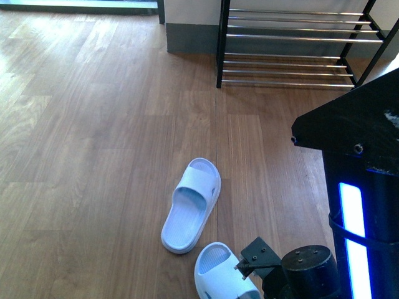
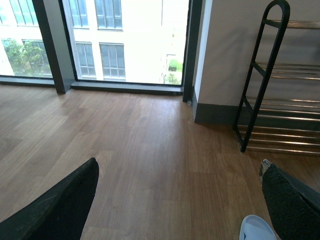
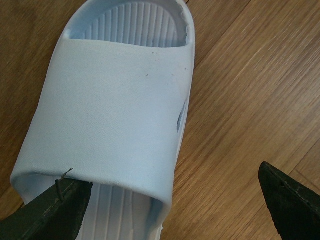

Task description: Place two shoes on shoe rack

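Rack (image 1: 293, 47) far R, by wall (image 1: 190, 9). Slide (image 1: 191, 204) centre floor (image 1: 93, 156); 2nd slide (image 1: 221, 274) nearer, just R.

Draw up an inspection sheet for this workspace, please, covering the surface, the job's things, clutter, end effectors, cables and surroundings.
Surface: wooden floor, planked, nothing spilled on it.
Job's things: far slide and near slide, both pale blue, lie on the floor apart from each other; shoe rack stands at the wall, with no shoe on the tiers in view.
Clutter: nothing seen.
Grippers: left end effector open, holding nothing; right end effector open, low over the near slide's strap.
Cables: a thin wire end at one right finger; a black cable around the lit column at right.
Surroundings: large window; pale wall with grey skirting.
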### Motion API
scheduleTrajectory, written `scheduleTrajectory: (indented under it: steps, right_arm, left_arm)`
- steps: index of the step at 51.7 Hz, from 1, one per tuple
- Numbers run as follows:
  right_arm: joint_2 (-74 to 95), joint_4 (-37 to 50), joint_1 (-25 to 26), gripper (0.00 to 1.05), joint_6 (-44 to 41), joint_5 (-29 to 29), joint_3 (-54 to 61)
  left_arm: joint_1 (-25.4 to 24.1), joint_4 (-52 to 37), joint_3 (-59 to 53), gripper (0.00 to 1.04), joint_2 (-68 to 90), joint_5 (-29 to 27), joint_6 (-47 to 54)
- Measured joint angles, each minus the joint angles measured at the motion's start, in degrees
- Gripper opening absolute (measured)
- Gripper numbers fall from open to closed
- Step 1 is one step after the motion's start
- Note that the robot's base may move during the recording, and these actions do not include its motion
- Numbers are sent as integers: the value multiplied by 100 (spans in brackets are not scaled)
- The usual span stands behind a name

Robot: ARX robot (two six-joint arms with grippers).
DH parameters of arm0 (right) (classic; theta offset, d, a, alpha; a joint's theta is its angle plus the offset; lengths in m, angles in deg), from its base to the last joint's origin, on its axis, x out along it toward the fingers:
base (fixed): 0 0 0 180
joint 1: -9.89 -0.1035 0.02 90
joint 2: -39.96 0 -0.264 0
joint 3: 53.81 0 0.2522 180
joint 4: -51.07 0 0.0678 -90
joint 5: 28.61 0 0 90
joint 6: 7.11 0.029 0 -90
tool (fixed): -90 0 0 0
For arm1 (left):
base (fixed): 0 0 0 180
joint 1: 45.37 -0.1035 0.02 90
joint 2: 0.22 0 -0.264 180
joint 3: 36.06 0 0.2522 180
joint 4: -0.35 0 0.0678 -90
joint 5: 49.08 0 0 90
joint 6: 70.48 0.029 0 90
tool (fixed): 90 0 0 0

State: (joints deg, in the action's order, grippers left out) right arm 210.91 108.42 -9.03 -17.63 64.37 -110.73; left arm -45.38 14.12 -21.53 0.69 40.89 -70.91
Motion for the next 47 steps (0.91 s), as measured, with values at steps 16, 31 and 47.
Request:
scheduleTrajectory:
  steps: [16, 31, 47]
  right_arm:
    - [345, 699, 133, 66, 511, 577, 59]
    - [446, 796, 184, 25, 828, 863, 37]
    - [461, 883, 210, 1, 968, 885, 4]
  left_arm:
    - [0, 0, 0, 95, 0, 0, 0]
    - [0, 0, 0, 95, 0, 0, 0]
    - [0, 0, 0, 95, 0, 0, 2]
